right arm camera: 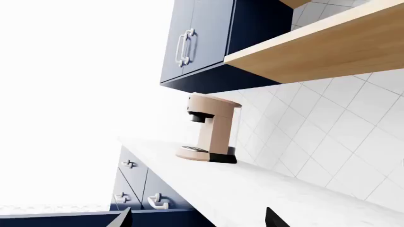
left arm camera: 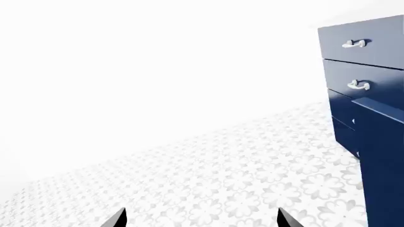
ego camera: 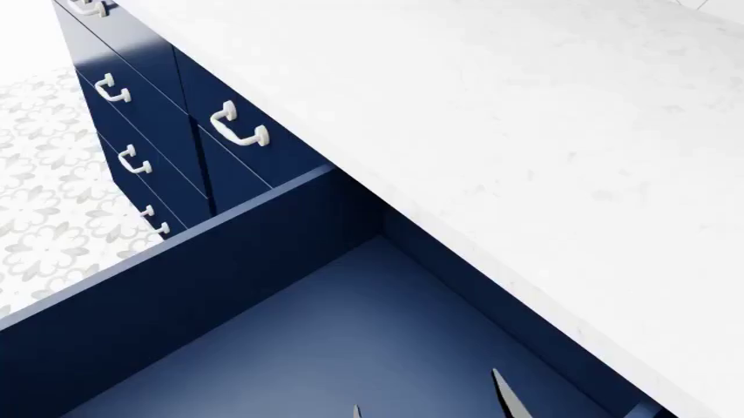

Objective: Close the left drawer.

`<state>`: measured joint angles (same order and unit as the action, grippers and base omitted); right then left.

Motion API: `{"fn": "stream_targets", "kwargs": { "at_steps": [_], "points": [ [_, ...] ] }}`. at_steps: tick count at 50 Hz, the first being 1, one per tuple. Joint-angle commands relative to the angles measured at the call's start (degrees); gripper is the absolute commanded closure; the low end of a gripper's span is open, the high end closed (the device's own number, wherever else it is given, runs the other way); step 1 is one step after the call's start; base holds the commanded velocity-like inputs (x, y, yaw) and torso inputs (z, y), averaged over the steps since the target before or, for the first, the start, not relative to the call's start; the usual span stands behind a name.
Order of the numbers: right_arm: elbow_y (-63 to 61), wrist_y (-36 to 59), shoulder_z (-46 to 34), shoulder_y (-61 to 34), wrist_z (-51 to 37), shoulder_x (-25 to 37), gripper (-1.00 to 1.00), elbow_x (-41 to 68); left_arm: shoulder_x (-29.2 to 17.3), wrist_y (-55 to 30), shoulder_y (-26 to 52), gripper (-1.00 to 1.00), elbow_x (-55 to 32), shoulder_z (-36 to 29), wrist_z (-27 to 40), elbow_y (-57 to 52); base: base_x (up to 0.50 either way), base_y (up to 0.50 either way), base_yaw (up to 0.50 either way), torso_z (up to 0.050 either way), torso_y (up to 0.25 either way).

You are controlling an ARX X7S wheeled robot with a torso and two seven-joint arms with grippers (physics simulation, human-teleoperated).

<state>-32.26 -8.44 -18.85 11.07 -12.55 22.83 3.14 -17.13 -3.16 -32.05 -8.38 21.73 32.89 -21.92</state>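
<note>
The left drawer (ego camera: 233,270) stands pulled far out from under the white countertop (ego camera: 524,131), its paler slate-blue floor (ego camera: 348,348) bare. Its handle is out of view. Two fingertips of my right gripper (ego camera: 428,402) show spread apart over the drawer's inside, holding nothing. In the right wrist view the right gripper (right arm camera: 197,220) is open above the drawer's navy wall (right arm camera: 57,220). My left gripper (left arm camera: 202,220) is open over the patterned floor, away from the cabinets, and does not show in the head view.
Narrow stacked navy drawers (ego camera: 128,131) with small white handles stand beyond the open drawer, also seen as stacked drawers (left arm camera: 363,61). A navy panel (left arm camera: 382,161) juts out beside them. A tan coffee machine (right arm camera: 211,127) sits on the counter under upper cabinets (right arm camera: 202,38) and a wooden shelf (right arm camera: 315,47).
</note>
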Motion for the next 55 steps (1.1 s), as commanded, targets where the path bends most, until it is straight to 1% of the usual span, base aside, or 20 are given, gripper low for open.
{"fn": "stream_targets", "kwargs": {
  "at_steps": [1,4,9,12,16,19,22,26,30,39,47,55],
  "points": [
    [-2.08,0.55,-0.44,1.27,-0.85,0.29,-1.00,-1.76,0.49,5.34,0.35,-1.00,-0.03,-0.84,-2.40,14.28,0.00,0.00,0.00,0.000,0.000],
    [-3.11,1.00,-0.24,1.49,-1.30,0.27,-1.00,-2.06,0.51,6.96,1.50,-1.00,0.32,-1.98,-3.30,18.04,0.00,0.00,0.00,0.000,0.000],
    [-2.94,0.84,-0.56,1.53,-1.43,0.25,-1.00,-2.58,0.38,8.33,2.53,-1.00,0.10,-2.85,-4.42,20.76,0.00,0.00,0.00,0.000,0.000],
    [-3.01,0.92,-0.74,1.69,-1.53,0.31,-1.00,-2.98,0.25,10.27,4.62,-1.00,-0.05,-3.95,-5.86,26.11,0.00,0.00,0.00,0.000,0.000],
    [-3.01,1.12,-0.92,1.64,-1.65,0.21,-1.00,-3.11,0.13,10.98,5.85,-1.00,0.01,-4.57,-6.50,29.17,0.00,0.00,0.00,0.000,0.000],
    [-2.73,1.01,-0.82,1.60,-1.86,0.20,-1.00,-3.18,-0.07,10.02,5.91,-1.00,0.09,-4.98,-6.67,28.35,0.00,0.00,0.00,0.000,0.000],
    [-2.16,0.97,-1.00,1.36,-1.87,0.08,-1.00,-3.17,-0.25,7.77,5.33,-1.00,0.17,-5.41,-6.53,24.64,0.00,0.00,0.00,0.000,0.000],
    [-1.91,1.07,-1.00,1.14,-1.88,0.07,-1.00,-2.81,-1.68,2.74,3.92,-1.00,1.38,-6.15,-6.17,15.65,0.00,0.00,0.00,0.000,0.000],
    [-1.99,1.04,-0.55,1.25,-2.15,0.23,-1.00,-2.41,-2.80,-0.84,3.39,-1.00,0.87,-6.19,-6.62,10.24,0.00,0.00,0.00,0.000,0.000],
    [-1.14,0.59,-0.60,0.98,-2.28,0.22,-1.00,-2.10,-3.41,-2.55,3.29,-1.00,0.94,-6.49,-6.74,7.87,0.00,0.00,0.00,0.000,0.000],
    [-1.22,0.30,-0.45,1.34,-2.41,0.57,-1.00,-1.68,-3.46,-2.57,5.30,-1.00,0.36,-8.43,-8.25,10.20,0.00,0.00,0.00,0.000,0.000],
    [-1.03,0.29,-0.54,1.34,-2.64,0.60,-1.00,-1.72,-4.29,-4.55,6.61,-1.00,0.52,-9.61,-8.83,8.93,0.00,0.00,0.00,0.000,0.000]
  ]
}}
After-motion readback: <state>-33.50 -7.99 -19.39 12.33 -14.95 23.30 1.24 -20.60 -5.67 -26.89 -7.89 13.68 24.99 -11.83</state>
